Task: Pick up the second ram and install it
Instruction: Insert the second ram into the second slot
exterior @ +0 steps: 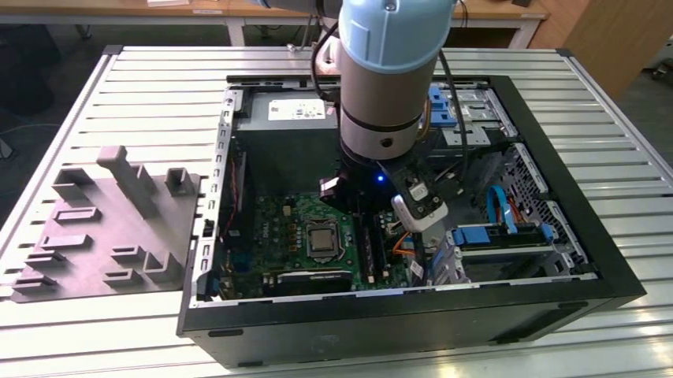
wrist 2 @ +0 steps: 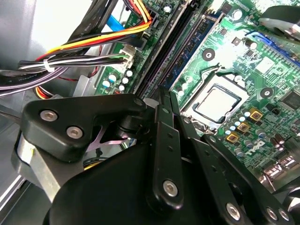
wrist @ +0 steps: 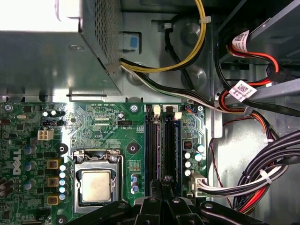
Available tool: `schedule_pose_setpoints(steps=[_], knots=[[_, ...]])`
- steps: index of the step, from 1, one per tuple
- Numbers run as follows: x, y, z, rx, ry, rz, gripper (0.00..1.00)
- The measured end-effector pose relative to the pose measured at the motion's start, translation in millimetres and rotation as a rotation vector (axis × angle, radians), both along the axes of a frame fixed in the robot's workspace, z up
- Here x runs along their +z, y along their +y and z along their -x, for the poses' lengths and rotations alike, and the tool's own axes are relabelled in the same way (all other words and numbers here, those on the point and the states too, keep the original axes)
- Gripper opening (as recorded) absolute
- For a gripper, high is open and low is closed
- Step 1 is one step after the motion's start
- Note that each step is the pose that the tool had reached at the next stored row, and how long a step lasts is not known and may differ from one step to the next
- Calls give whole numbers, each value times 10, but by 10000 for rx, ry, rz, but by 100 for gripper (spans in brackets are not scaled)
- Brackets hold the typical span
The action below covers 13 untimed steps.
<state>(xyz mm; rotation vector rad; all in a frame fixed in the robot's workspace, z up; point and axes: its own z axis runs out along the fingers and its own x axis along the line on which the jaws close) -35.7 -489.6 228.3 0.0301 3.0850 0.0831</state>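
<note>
- A pale blue and grey robot arm [exterior: 384,47] reaches down into an open black computer case [exterior: 399,323], mid-frame in the exterior view, on a slatted metal table [exterior: 158,87].
- In both wrist views the black gripper [wrist: 165,180] [wrist 2: 164,91] has its fingers drawn together, tips just over the long black slot rails [wrist: 151,145] of the green motherboard [wrist: 101,126].
- The second ram, a narrow dark blue-green memory stick, cannot be told apart from those rails.
- White printed tags [wrist: 243,87] hang on red and black cables.
- A silver processor socket [wrist: 96,185] lies near one side of the rails, and bundled black cables [wrist: 262,173] lie on the other.
- A grey moulded tray [exterior: 94,236] sits outside the case, at the exterior view's left.
</note>
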Motion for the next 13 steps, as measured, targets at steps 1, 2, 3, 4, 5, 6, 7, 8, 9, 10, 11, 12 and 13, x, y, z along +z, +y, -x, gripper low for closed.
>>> schedule_pose_setpoints(steps=[1, 2, 3, 4, 5, 6, 7, 8, 9, 10, 11, 12, 13], knots=[[-1, 0, 0, 0, 0, -1, 11], [-1, 0, 0, 0, 0, -1, 11], [0, 0, 0, 0, 0, -1, 11], [0, 0, 0, -1, -1, -3, 11], [3, 0, 0, 0, -1, -4, 11], [7, 0, 0, -1, -1, -3, 11], [13, 0, 0, -1, 0, -2, 11], [18, 0, 0, 0, -1, -2, 11], [22, 0, 0, 0, -1, -3, 11], [23, 0, 0, 0, -2, -6, 11], [24, 0, 0, 0, -7, -20, 11], [25, 0, 0, 0, -11, -35, 11], [25, 0, 0, 0, -14, -46, 11]])
